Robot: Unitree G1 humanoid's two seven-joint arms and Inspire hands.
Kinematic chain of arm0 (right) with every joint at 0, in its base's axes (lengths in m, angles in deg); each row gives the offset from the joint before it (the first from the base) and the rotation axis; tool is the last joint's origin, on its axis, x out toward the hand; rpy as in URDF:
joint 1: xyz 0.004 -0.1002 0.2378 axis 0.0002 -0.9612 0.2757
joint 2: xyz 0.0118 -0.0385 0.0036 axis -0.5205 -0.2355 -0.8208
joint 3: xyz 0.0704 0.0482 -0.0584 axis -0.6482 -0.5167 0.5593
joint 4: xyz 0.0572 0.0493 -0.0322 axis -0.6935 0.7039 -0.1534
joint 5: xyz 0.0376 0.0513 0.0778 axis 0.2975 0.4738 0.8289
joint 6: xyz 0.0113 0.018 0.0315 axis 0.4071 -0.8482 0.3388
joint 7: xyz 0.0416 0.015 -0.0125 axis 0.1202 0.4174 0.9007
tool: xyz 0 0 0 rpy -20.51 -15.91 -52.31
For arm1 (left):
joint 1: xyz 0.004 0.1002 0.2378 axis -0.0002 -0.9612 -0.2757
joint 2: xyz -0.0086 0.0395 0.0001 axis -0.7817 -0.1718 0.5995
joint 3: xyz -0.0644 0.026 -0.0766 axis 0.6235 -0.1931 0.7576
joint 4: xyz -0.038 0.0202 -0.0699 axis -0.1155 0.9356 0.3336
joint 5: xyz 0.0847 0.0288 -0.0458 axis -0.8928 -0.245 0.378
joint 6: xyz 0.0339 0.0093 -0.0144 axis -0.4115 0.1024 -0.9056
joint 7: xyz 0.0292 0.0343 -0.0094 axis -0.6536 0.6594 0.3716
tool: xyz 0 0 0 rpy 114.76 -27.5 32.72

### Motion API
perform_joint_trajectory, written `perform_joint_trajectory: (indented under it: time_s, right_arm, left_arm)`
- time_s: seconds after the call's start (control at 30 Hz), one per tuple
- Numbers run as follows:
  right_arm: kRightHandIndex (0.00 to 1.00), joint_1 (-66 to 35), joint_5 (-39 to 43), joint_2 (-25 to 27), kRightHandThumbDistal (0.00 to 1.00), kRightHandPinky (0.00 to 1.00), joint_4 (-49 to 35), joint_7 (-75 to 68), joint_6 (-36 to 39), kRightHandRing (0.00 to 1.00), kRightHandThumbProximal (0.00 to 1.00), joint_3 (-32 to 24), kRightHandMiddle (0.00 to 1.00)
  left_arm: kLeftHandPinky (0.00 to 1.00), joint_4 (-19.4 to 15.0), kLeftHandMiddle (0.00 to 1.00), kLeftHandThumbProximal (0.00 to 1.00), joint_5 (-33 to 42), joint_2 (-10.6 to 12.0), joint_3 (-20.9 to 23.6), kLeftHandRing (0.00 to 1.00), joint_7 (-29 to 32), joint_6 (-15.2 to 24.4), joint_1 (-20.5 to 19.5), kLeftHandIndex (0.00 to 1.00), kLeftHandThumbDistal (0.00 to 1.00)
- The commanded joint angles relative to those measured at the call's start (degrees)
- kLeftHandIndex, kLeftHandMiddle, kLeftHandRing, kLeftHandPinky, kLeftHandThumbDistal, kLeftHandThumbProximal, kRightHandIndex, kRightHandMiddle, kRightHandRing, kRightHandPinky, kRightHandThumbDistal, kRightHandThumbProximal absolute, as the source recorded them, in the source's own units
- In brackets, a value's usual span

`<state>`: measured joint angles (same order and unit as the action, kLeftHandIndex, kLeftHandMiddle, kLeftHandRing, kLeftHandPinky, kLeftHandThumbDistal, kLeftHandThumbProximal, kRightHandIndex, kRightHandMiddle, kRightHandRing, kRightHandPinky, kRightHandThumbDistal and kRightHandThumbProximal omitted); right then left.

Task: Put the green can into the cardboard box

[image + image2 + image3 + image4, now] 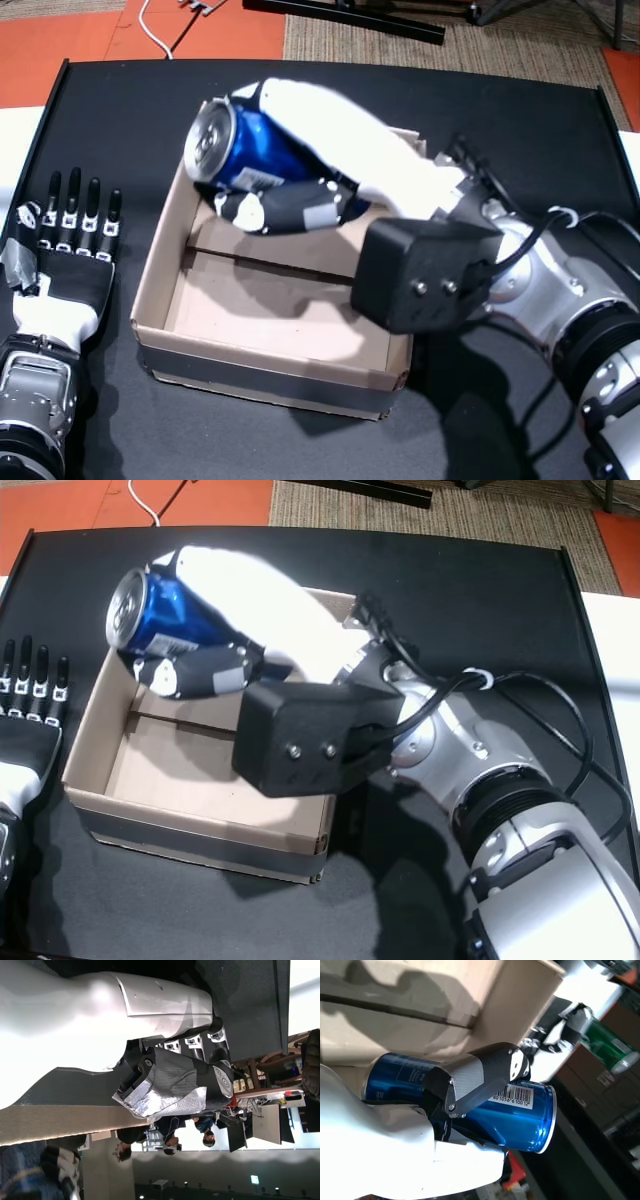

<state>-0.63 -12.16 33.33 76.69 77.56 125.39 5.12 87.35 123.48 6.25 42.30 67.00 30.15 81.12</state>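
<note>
Item 1 — can (238, 150): blue body, silver top, barcode on side; task calls for green, but this one reads blue in both head views and the right wrist view (470, 1110). Lies tilted on its side, top facing approx. 10 o'clock, held in the air over the far-left corner of the box. Not resting on the box floor.

Item 2 — right hand (300, 170): white shell, black and grey fingers. Wrapped round the can; thumb (475, 1077) crosses the can's side just by the barcode, other fingers (270, 208) curl under it. Firm grasp. Black block w/ two screws (425, 275) sits on the wrist, over the box's 3 o'clock wall. Same hand in a head view (230, 600).

Item 3 — cardboard box (250, 365): open top, brown, flaps seam across the floor. Centre of table; inside bare apart from shadow. Also at (190, 825).

Item 4 — left hand (65, 250): flat on the table at 9 o'clock of the box, palm up, fingers straight and spread, pointing 12 o'clock. Holds nothing. Left wrist view shows it on its side (175, 1080).

Item 5 — table (120, 110): black top. Orange floor and a white cable (152, 30) beyond, at 12 o'clock.

Item 6 — persons (200, 1132): seated in the room bkgd, left wrist view only.
</note>
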Motion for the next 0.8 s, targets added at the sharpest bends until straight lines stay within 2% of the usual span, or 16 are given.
perform_joint_trajectory:
  time_s: [0.0, 0.07, 0.13, 0.17, 0.23, 0.33, 0.5, 0.67, 0.73, 0.77]
  right_arm:
    - [0.08, 1.66, 0.07, 0.96, 0.23, 0.12, -0.26, 3.45, -0.67, 0.06, 0.45, 0.43, 0.06]
    - [0.10, 1.88, 1.05, 1.13, 0.25, 0.18, -0.49, 7.11, -1.42, 0.09, 0.38, -0.14, 0.08]
    - [0.20, 1.85, 1.27, 1.30, 0.37, 0.34, -0.78, 8.56, -1.88, 0.25, 0.39, -0.44, 0.20]
    - [0.27, 1.86, 1.41, 1.30, 0.37, 0.41, -0.79, 9.28, -1.98, 0.34, 0.39, -0.60, 0.27]
    - [0.33, 1.91, 1.66, 1.31, 0.46, 0.51, -0.80, 10.51, -1.90, 0.45, 0.45, -0.82, 0.36]
    - [0.37, 1.87, 1.99, 1.33, 0.52, 0.61, -0.82, 11.44, -1.63, 0.52, 0.50, -1.19, 0.40]
    - [0.38, 2.07, 2.97, 1.59, 0.53, 0.62, -0.81, 14.12, -2.04, 0.54, 0.50, -1.79, 0.42]
    - [0.38, 2.14, 3.62, 1.79, 0.53, 0.61, -1.03, 16.20, -2.72, 0.53, 0.50, -2.36, 0.42]
    - [0.43, 2.05, 3.16, 1.90, 0.55, 0.63, -1.08, 15.69, -2.48, 0.58, 0.52, -2.36, 0.48]
    - [0.49, 1.99, 2.92, 1.94, 0.58, 0.66, -1.10, 15.24, -2.50, 0.63, 0.55, -2.32, 0.56]
  left_arm:
    - [0.76, 2.62, 0.52, 0.47, -1.26, 2.25, -0.52, 0.64, -2.34, -0.89, -4.32, 0.50, 0.00]
    - [0.76, 2.65, 0.50, 0.47, -1.40, 2.18, -0.65, 0.64, -2.30, -1.00, -4.37, 0.48, 0.00]
    - [0.76, 2.64, 0.51, 0.48, -1.27, 2.14, -0.57, 0.64, -2.46, -1.21, -4.28, 0.48, 0.00]
    - [0.76, 2.63, 0.51, 0.49, -1.24, 2.14, -0.55, 0.64, -2.53, -1.23, -4.22, 0.49, 0.00]
    - [0.76, 2.64, 0.52, 0.51, -1.20, 2.16, -0.49, 0.65, -2.52, -1.08, -4.18, 0.52, 0.00]
    - [0.77, 2.66, 0.53, 0.51, -1.26, 2.17, -0.52, 0.64, -1.88, -1.01, -4.29, 0.53, 0.00]
    - [0.74, 2.68, 0.48, 0.46, -1.23, 2.18, -0.52, 0.61, -2.13, -1.25, -4.26, 0.47, 0.00]
    - [0.75, 2.68, 0.50, 0.47, -1.31, 2.42, -0.55, 0.61, -2.02, -0.85, -4.20, 0.48, 0.00]
    - [0.76, 2.70, 0.50, 0.47, -1.42, 2.43, -0.62, 0.61, -2.53, -0.77, -4.08, 0.49, 0.00]
    - [0.76, 2.72, 0.50, 0.47, -1.45, 2.42, -0.64, 0.61, -2.58, -0.78, -4.09, 0.49, 0.00]
